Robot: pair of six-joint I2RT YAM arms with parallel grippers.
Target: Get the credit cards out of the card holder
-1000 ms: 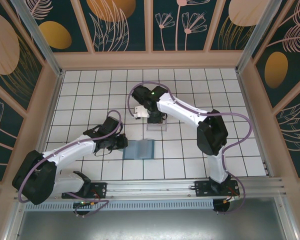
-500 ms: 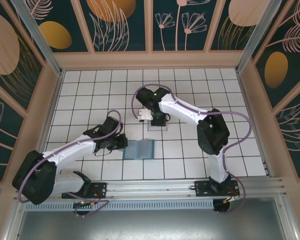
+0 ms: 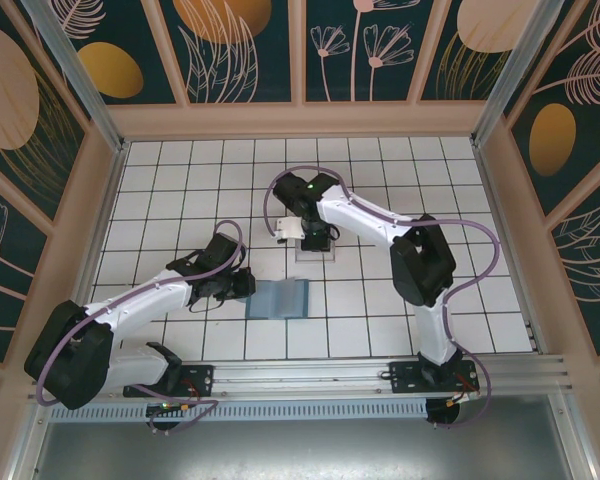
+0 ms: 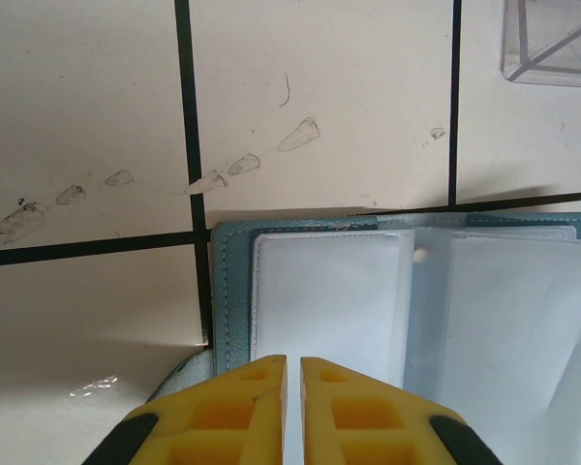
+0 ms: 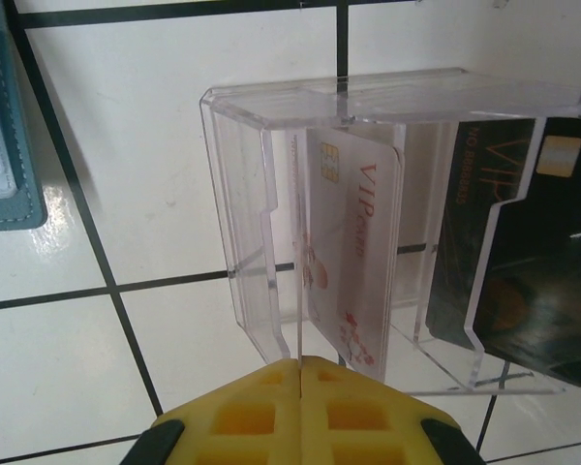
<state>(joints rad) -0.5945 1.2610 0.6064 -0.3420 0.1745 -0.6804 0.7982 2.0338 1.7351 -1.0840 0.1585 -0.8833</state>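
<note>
On the white bench (image 3: 460, 290), the blue card holder (image 3: 280, 298) lies open, and its pockets look empty. The left hand (image 4: 292, 366) rests on its edge, closed almost tight. The clear tray (image 5: 242, 194) looks light. The right hand (image 5: 300, 366) pinches the pale card (image 5: 358, 242) by a corner in one slot. A crooked push could tip the tray, bump the black card (image 5: 533, 271), or make the pale card slip out.

White-tiled surface (image 3: 460, 200), black grout, scuffs (image 4: 244, 163) across two tiles. Teal walls (image 3: 250, 50) with orange-and-pink plant prints, wooden frame (image 3: 300, 120). Aluminium rail (image 3: 310, 375) at near edge. Light even.
</note>
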